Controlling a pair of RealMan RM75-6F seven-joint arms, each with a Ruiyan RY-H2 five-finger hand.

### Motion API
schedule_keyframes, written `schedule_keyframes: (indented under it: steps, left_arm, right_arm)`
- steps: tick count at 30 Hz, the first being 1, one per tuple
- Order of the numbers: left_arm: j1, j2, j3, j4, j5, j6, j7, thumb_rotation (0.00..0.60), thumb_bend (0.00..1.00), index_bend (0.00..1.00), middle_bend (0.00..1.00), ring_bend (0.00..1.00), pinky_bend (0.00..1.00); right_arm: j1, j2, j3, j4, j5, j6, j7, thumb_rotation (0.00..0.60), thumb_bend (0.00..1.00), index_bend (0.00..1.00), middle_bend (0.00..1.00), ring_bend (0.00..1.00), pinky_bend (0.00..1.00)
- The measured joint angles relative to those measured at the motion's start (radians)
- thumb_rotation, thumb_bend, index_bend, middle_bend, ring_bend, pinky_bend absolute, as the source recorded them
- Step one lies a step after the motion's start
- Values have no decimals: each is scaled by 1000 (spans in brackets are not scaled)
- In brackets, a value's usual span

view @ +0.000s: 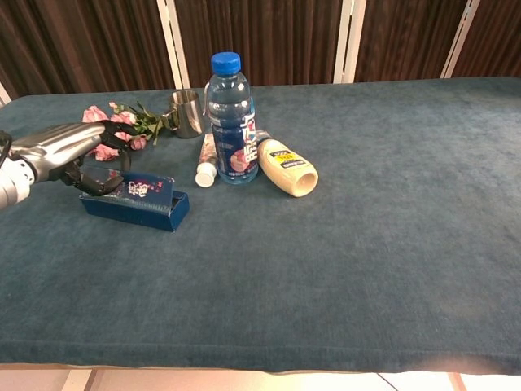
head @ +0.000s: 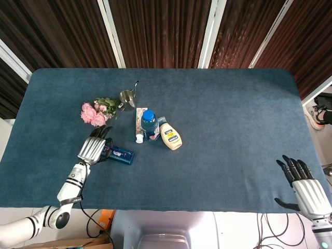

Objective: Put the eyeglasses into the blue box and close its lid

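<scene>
The blue box lies on the table's left side, its printed lid tilted up over the tray and partly covering it. My left hand is at the box's left end, fingers curled over the lid's edge and gripping it. No eyeglasses show in either view; the lid and hand hide the inside of the box. My right hand hangs open past the table's near right edge, fingers spread, holding nothing. It appears only in the head view.
Behind the box lie pink roses and a metal cup. To its right stand a water bottle, a white tube and a lying cream bottle.
</scene>
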Motion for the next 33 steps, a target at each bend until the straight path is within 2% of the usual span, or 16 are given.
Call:
schedule_keyframes:
  steps: [4,8,13,16,21,26,33]
  left_arm:
    - [-7,-21,-10,37,-15,-8,-8,600,458,176,35,0,116]
    - [-10,-43,-20,78,-20,-4,-34,600,430,69,0,0,118]
    - [-1,-44,-21,81,16,37,-96,600,422,51,0,0,119]
    - [21,-19,-8,45,66,97,-125,600,414,52,0,0,116]
    - [66,98,50,-87,138,162,-129,600,400,46,0,0,85]
    - [71,183,87,-187,134,101,-30,600,398,15,0,0,55]
    - [34,126,95,-143,37,-18,139,600,398,30,0,0,46]
  right_arm:
    - [-1,2,0,0,1,2,5,600,216,0,0,0,83]
    - [-2,4,1,1,1,5,11,600,216,0,0,0,83]
    - [-1,5,1,3,-1,4,12,600,217,0,0,0,83]
    - [-1,5,1,3,0,4,12,600,216,0,0,0,83]
    - [1,-3,0,3,1,-3,-9,600,217,0,0,0,83]
    - [2,-12,-10,-6,-12,-11,-34,600,217,0,0,0,83]
    - [4,-3,-7,-4,-8,-10,-12,600,217,0,0,0,83]
